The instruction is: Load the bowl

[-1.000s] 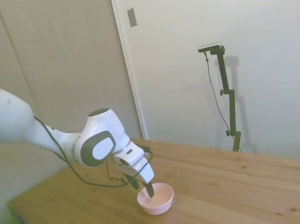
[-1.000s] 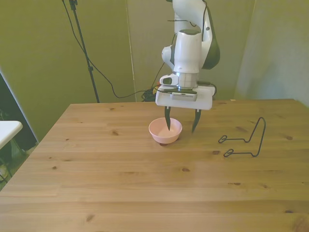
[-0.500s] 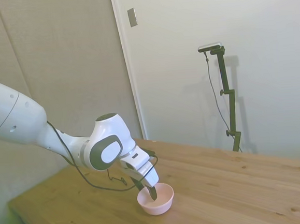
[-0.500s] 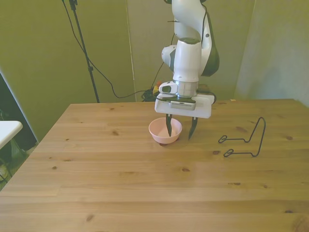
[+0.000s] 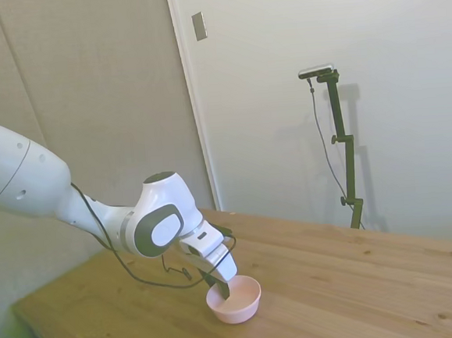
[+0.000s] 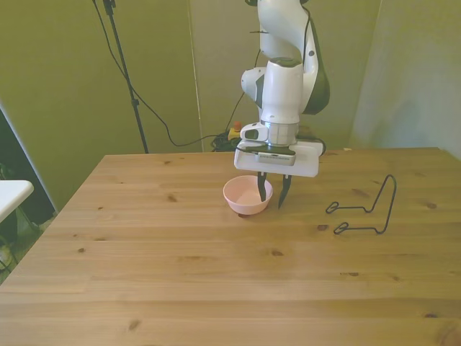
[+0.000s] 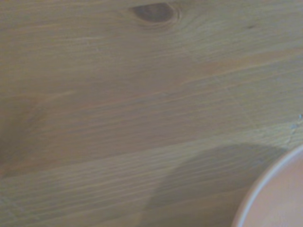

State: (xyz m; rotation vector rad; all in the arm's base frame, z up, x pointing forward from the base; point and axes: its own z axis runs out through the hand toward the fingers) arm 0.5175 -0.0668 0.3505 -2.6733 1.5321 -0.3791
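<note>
The pale pink bowl (image 6: 241,196) stands upright on the wooden table (image 6: 216,274), a little behind its middle; the side view shows the bowl (image 5: 238,303) too. My gripper (image 6: 271,197) points straight down over the bowl's rim on the front view's right. One dark finger reaches inside the bowl and the other hangs outside its wall. The fingers stand a narrow gap apart, wider than the rim between them. From the side, the gripper (image 5: 222,288) dips into the bowl. A curved edge of the bowl (image 7: 279,198) shows in the wrist view.
A thin black wire rack (image 6: 367,213) lies on the table toward the front view's right, well apart from the bowl. A white surface (image 6: 11,193) juts in at the front view's left edge, off the table.
The fingers have drawn closer together around the bowl's rim. The gripper has shifted slightly downward. The bowl has stayed in place.
</note>
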